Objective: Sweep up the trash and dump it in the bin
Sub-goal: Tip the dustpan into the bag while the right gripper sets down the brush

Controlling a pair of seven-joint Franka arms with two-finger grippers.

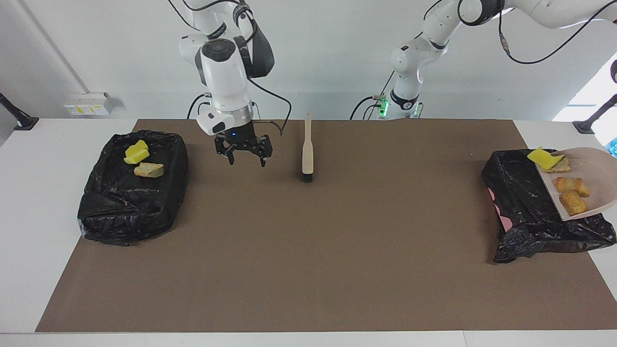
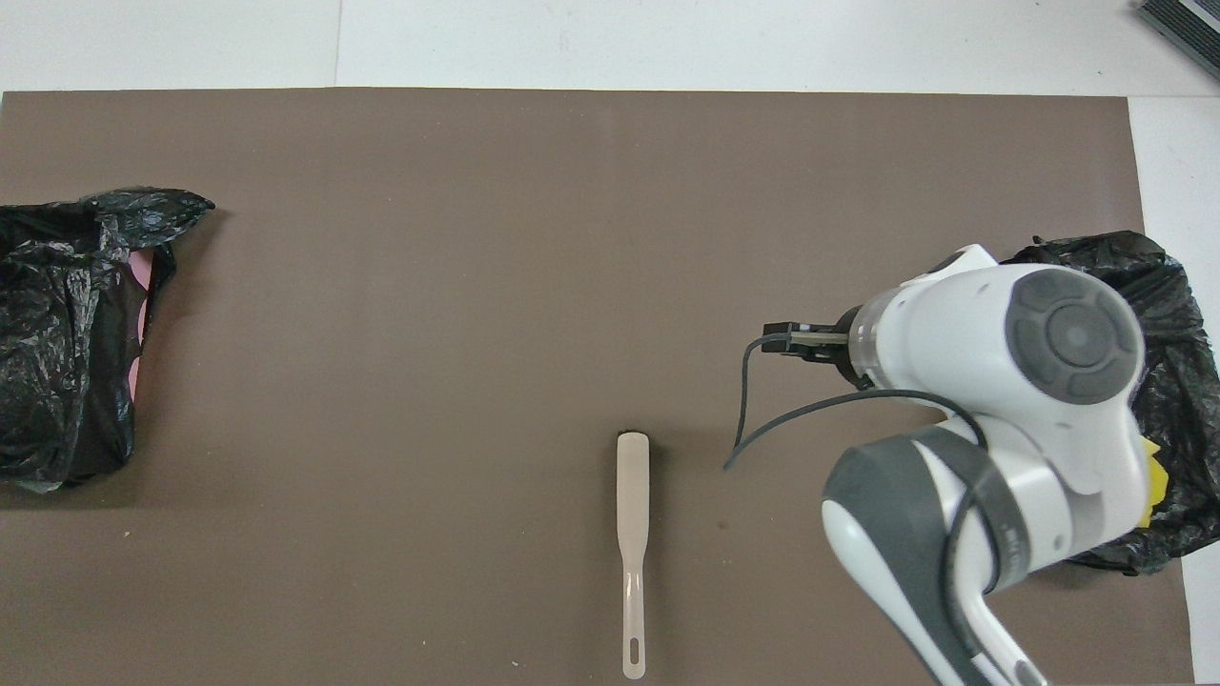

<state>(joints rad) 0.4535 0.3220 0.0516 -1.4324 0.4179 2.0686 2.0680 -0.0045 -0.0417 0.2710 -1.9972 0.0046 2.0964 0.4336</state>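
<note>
Dustpan [image 1: 589, 180], presumably clamped by the unseen left gripper, over bin [image 1: 525, 207]: mistimed tilt spills trash [image 1: 566, 185]; right gripper [image 1: 244, 156] empty, fingers apart.

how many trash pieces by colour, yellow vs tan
yellow sponge chunks: 3, two in the bin, one on the dustpan
tan bread-like lumps: 4, one in the bin, three on the dustpan
total: 7

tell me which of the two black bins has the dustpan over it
The black bin at the left arm's end of the table; the loaded dustpan hangs over it. The other bin has only trash lying in it.
</note>
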